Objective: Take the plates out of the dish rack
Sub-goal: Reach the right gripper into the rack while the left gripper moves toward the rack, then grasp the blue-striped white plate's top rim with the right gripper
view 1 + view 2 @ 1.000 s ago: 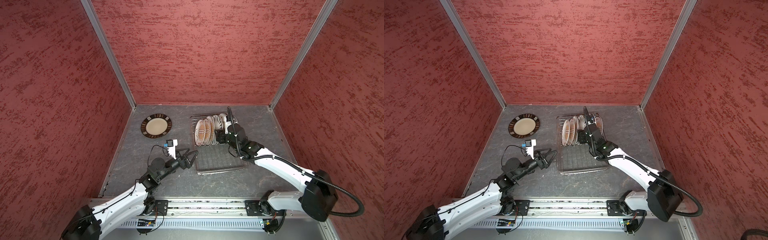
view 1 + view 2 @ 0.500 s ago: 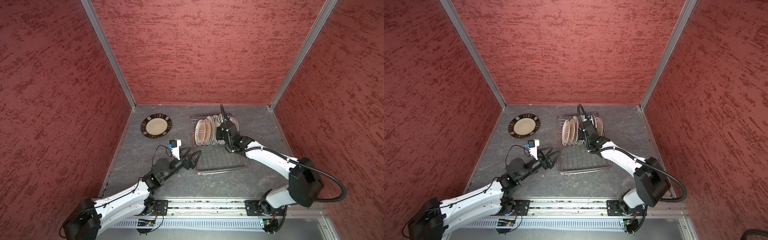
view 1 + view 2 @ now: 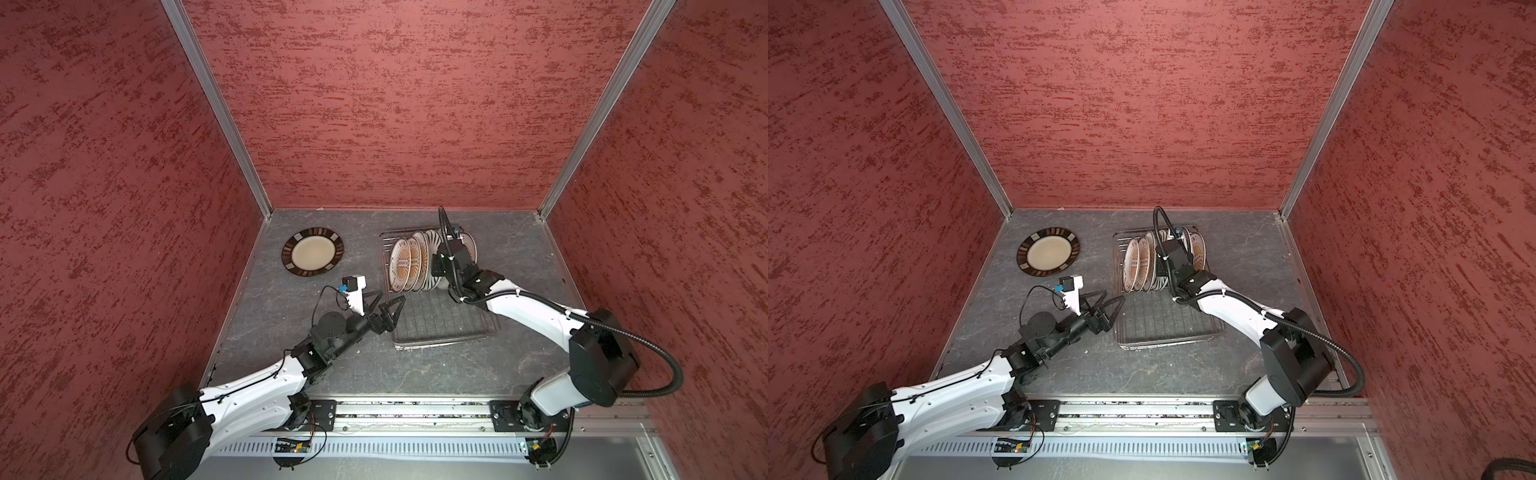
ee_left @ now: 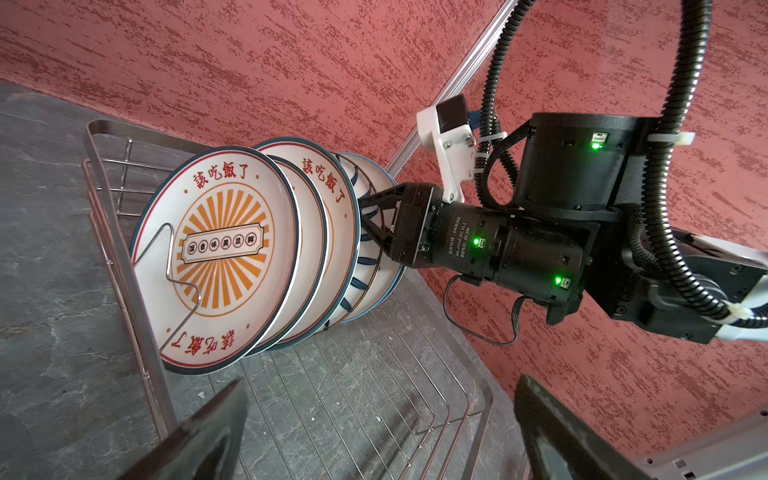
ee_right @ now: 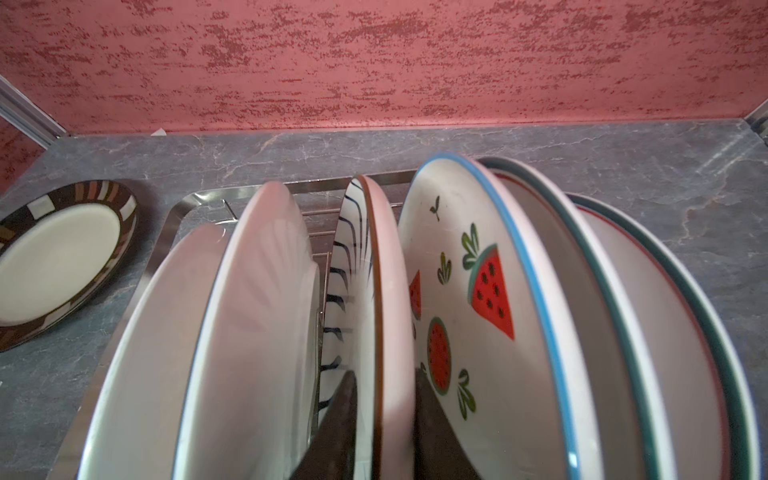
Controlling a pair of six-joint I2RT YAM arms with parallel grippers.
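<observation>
- Both top views: wire-grid dish rack (image 3: 440, 320) on the grey stone-look table (image 3: 332, 365). Round glazed plates (image 3: 409, 262) stand on edge at its far end. A dark-rimmed plate (image 3: 312, 252) lies flat, well apart. My left gripper (image 3: 386, 305) gapes wide and empty beside the rack.
- Left wrist: sunburst plate (image 4: 220, 257) fronts the row.
- Right wrist: my right gripper (image 5: 390, 436) pinches the striped plate (image 5: 390, 270) by its rim, with the watermelon plate (image 5: 478, 291) just beside.

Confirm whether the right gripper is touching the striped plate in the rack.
Touching. The right wrist view shows the right gripper straddling the striped plate at its rim, one of its fingers pressed flat against the plate's pale back with no gap.
</observation>
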